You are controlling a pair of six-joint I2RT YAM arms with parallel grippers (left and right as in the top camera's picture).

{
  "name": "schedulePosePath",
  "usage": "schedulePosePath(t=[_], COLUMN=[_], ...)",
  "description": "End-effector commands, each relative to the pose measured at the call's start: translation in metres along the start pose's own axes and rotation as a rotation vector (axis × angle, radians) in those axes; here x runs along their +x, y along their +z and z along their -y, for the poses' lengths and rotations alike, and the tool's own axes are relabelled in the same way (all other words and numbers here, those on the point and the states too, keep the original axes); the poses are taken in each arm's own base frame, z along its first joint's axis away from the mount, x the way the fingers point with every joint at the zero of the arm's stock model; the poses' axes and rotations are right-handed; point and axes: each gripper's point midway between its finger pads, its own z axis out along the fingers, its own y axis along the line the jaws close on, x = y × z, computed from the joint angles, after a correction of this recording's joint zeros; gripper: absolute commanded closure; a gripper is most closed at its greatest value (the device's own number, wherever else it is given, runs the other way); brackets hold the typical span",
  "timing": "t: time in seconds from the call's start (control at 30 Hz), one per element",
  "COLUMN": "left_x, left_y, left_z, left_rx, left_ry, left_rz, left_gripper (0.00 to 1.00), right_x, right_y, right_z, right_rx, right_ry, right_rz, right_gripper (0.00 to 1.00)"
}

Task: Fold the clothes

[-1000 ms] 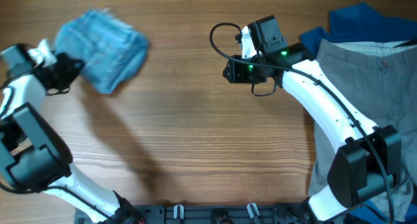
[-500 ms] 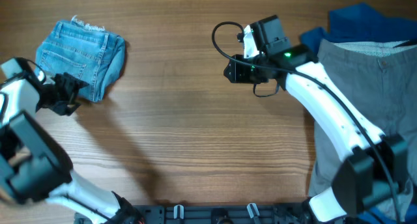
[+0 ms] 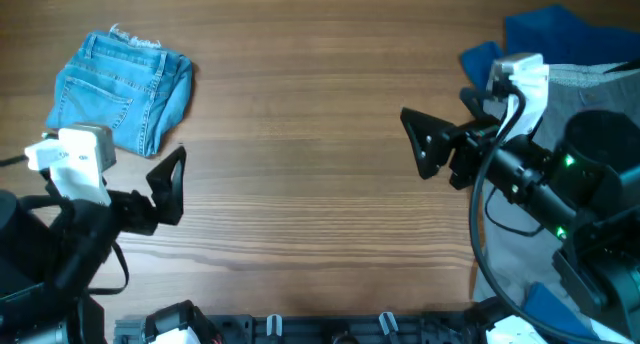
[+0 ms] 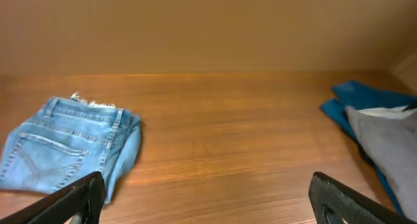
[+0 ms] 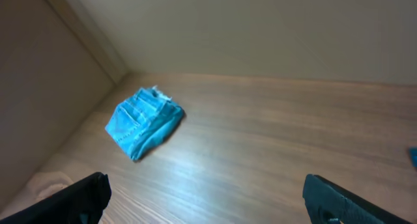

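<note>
The light-blue denim jeans (image 3: 122, 89) lie folded in a compact bundle at the table's far left, back pocket up and frayed hem at the far edge. They also show in the left wrist view (image 4: 65, 149) and the right wrist view (image 5: 143, 120). Grey-beige trousers (image 3: 600, 94) lie spread at the right edge over a deep blue garment (image 3: 545, 34). My left gripper (image 3: 168, 184) hovers open near the front left, apart from the jeans, jaws wide with nothing between them (image 4: 205, 188). My right gripper (image 3: 425, 144) is open beside the trousers, holding nothing (image 5: 205, 188).
The bare wooden tabletop (image 3: 320, 134) stretches between the jeans and the pile at the right. A black mounting rail (image 3: 320, 329) runs along the front edge. Beige walls close the table's far side and left side in the wrist views.
My left gripper let go of the jeans, opened and drew back toward the front edge. My right arm pulled away from the table's middle to the right and opened. The jeans settled folded.
</note>
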Motion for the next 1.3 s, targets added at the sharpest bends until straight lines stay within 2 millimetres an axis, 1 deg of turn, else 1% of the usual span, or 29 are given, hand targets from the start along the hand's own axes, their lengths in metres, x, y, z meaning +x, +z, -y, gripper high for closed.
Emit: schedulePosePath(t=[0.0, 0.07, 0.1, 0.17, 0.23, 0.27, 0.3, 0.33, 0.4, 0.43, 0.47, 0.5, 0.53, 0.57, 0.6, 0.63, 0.7, 0.77, 0.8, 0.87, 0.93, 1.03, 1.17, 1.2, 1.27], left_x=[0.002, 0.003, 0.003, 0.003, 0.003, 0.003, 0.003, 0.003, 0.003, 0.003, 0.003, 0.003, 0.003, 0.003, 0.003, 0.003, 0.003, 0.003, 0.003, 0.003, 0.003, 0.003, 0.003, 0.003, 0.003], left_y=[0.002, 0.002, 0.002, 0.002, 0.002, 0.002, 0.002, 0.002, 0.002, 0.002, 0.002, 0.002, 0.002, 0.002, 0.002, 0.002, 0.002, 0.002, 0.002, 0.002, 0.002, 0.002, 0.002, 0.002, 0.002], left_z=[0.001, 0.001, 0.001, 0.001, 0.001, 0.001, 0.001, 0.001, 0.001, 0.001, 0.001, 0.001, 0.001, 0.001, 0.001, 0.001, 0.001, 0.001, 0.001, 0.001, 0.001, 0.001, 0.001, 0.001, 0.001], left_rx=[0.01, 0.01, 0.01, 0.01, 0.01, 0.01, 0.01, 0.01, 0.01, 0.01, 0.01, 0.01, 0.01, 0.01, 0.01, 0.01, 0.01, 0.01, 0.01, 0.01, 0.01, 0.01, 0.01, 0.01, 0.01], left_ry=[0.019, 0.018, 0.018, 0.018, 0.018, 0.018, 0.018, 0.018, 0.018, 0.018, 0.018, 0.018, 0.018, 0.018, 0.018, 0.018, 0.018, 0.018, 0.018, 0.018, 0.018, 0.018, 0.018, 0.018, 0.018], left_rz=[-0.008, -0.008, -0.008, -0.008, -0.008, -0.008, -0.008, -0.008, -0.008, -0.008, -0.008, -0.008, -0.008, -0.008, -0.008, -0.008, -0.008, -0.008, -0.008, -0.008, -0.008, -0.008, -0.008, -0.008, -0.008], left_gripper=[0.0, 0.0, 0.0, 0.0, 0.0, 0.0, 0.0, 0.0, 0.0, 0.0, 0.0, 0.0, 0.0, 0.0, 0.0, 0.0, 0.0, 0.0, 0.0, 0.0, 0.0, 0.0, 0.0, 0.0, 0.0], right_x=[0.014, 0.021, 0.025, 0.031, 0.059, 0.057, 0.052, 0.043, 0.024, 0.015, 0.006, 0.003, 0.006, 0.009, 0.018, 0.032, 0.065, 0.099, 0.113, 0.133, 0.158, 0.177, 0.197, 0.195, 0.195], right_y=[0.007, 0.012, 0.021, 0.033, 0.04, 0.042, 0.041, 0.036, 0.022, 0.012, -0.004, -0.015, -0.031, -0.034, -0.04, -0.04, -0.033, -0.021, -0.015, -0.009, -0.004, 0.002, 0.024, 0.025, 0.025], right_z=[0.009, 0.012, 0.016, 0.02, 0.033, 0.04, 0.041, 0.041, 0.036, 0.032, 0.028, 0.032, 0.041, 0.045, 0.054, 0.064, 0.085, 0.102, 0.106, 0.113, 0.116, 0.121, 0.134, 0.133, 0.134], right_rx=[0.04, 0.05, 0.058, 0.067, 0.128, 0.164, 0.175, 0.179, 0.162, 0.15, 0.153, 0.178, 0.221, 0.233, 0.26, 0.284, 0.321, 0.332, 0.319, 0.317, 0.292, 0.279, 0.267, 0.263, 0.267], right_ry=[0.009, 0.017, 0.022, 0.029, 0.063, 0.074, 0.062, 0.023, -0.149, -0.24, -0.318, -0.323, -0.309, -0.3, -0.275, -0.267, -0.252, -0.254, -0.271, -0.283, -0.301, -0.312, -0.297, -0.302, -0.307], right_rz=[-0.063, -0.1, -0.129, -0.164, -0.287, -0.278, -0.253, -0.212, -0.128, -0.086, -0.035, -0.004, 0.026, 0.033, 0.054, 0.064, 0.069, 0.119, 0.156, 0.217, 0.288, 0.348, 0.393, 0.424, 0.419], right_gripper=[0.0, 0.0, 0.0, 0.0, 0.0, 0.0, 0.0, 0.0, 0.0, 0.0, 0.0, 0.0, 0.0, 0.0, 0.0, 0.0, 0.0, 0.0, 0.0, 0.0, 0.0, 0.0, 0.0, 0.0, 0.0])
